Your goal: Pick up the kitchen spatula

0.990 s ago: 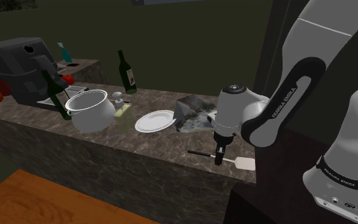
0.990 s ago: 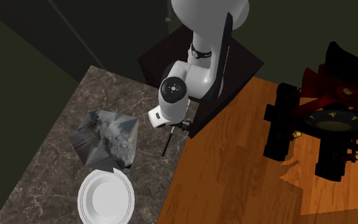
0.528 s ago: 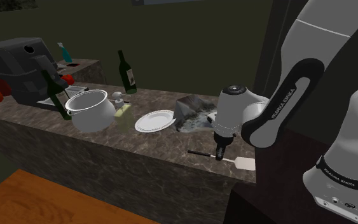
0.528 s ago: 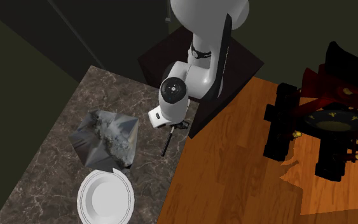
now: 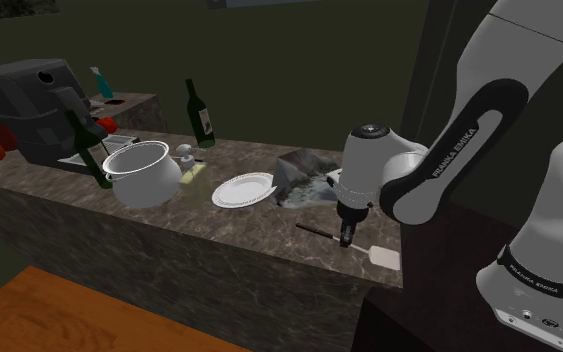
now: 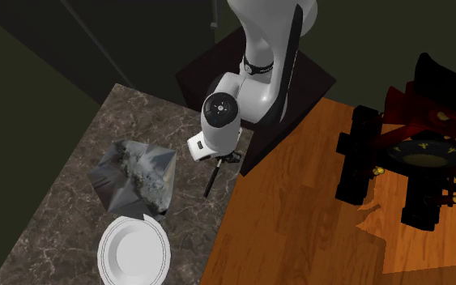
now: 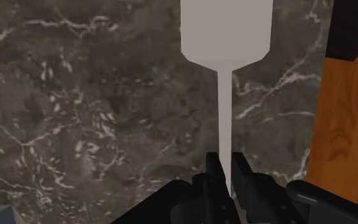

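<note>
Gripper (image 5: 345, 242) has risen, clasping white-bladed, dark-handled spatula (image 5: 383, 258).

On the bench (image 5: 169, 225), a row is laid out across the shoulder view. The machine (image 5: 29, 105) is set at the far left, the pot (image 5: 141, 172) to its right, followed by the dispenser (image 5: 186, 160), the plate (image 5: 242, 190) and the crumpled bag (image 5: 304, 172). One bottle (image 5: 200, 113) is stood behind the pot, and another (image 5: 86, 148) just left of it. The spatula (image 5: 381, 257) is clasped between the jaws at the bench's right end (its blade turned away from the plate), near the front edge. The floor (image 6: 315, 219) lies below that edge.
</note>
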You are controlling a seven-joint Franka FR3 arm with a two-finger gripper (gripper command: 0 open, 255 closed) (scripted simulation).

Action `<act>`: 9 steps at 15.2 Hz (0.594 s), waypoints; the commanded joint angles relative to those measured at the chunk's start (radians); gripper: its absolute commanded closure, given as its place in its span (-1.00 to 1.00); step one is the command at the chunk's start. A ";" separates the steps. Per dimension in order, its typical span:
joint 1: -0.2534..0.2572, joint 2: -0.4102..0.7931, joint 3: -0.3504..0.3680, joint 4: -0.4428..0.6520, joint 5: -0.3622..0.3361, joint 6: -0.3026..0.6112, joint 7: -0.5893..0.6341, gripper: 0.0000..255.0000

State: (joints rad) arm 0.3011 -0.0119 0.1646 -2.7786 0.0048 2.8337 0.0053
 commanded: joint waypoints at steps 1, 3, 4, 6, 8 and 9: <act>0.002 -0.034 0.001 0.002 0.017 -0.037 -0.012 1.00; 0.005 -0.070 0.001 0.003 0.030 -0.073 -0.021 1.00; 0.007 -0.087 0.000 0.004 0.035 -0.091 -0.025 1.00; 0.010 -0.121 -0.001 0.006 0.045 -0.127 -0.032 1.00; 0.013 -0.154 -0.003 0.010 0.052 -0.163 -0.037 1.00; 0.014 -0.170 -0.004 0.012 0.055 -0.181 -0.039 1.00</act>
State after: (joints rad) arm 0.3153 -0.1674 0.1631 -2.7697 0.0570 2.6710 -0.0289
